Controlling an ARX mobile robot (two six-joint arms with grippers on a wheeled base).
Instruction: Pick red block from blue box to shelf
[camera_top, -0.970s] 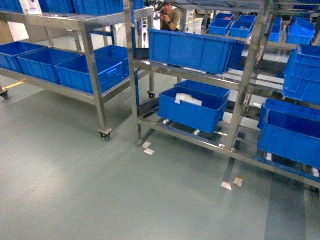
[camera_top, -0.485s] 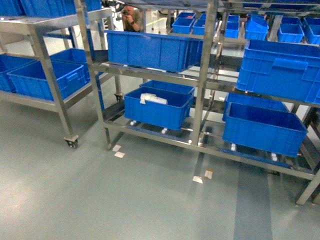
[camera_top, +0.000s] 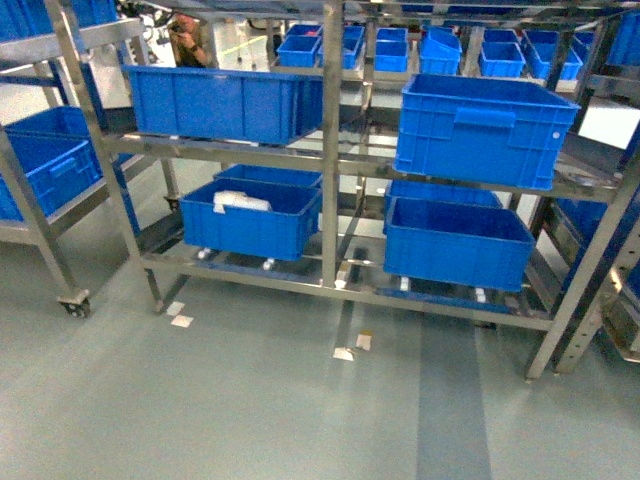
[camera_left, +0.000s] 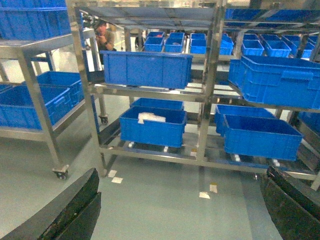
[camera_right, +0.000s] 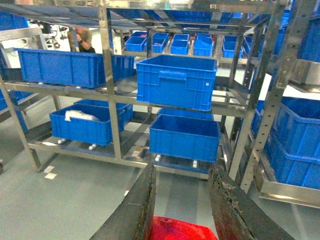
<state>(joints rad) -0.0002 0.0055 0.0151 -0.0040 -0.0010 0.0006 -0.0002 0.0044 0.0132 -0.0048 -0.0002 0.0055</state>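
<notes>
Here, nearest the right wrist camera, the red block (camera_right: 175, 229) is held between the fingers (camera_right: 131, 210) of the right gripper (camera_right: 176, 220), clamped from both sides. In the left wrist view, the left gripper (camera_left: 180, 210) is seen spread wide, with nothing between its dark fingers (camera_left: 70, 212). Beyond, grey floor (camera_top: 250, 410) with bits of tape (camera_top: 343, 353) is shown before the shelf (camera_top: 332, 150). Compared with a second ago, the shelf is seen more squarely and its uprights are shifted leftward in the head view. Bright blue crates (camera_top: 255, 220) are set on its tiers, and a person (camera_top: 190, 40) is glimpsed far behind.
</notes>
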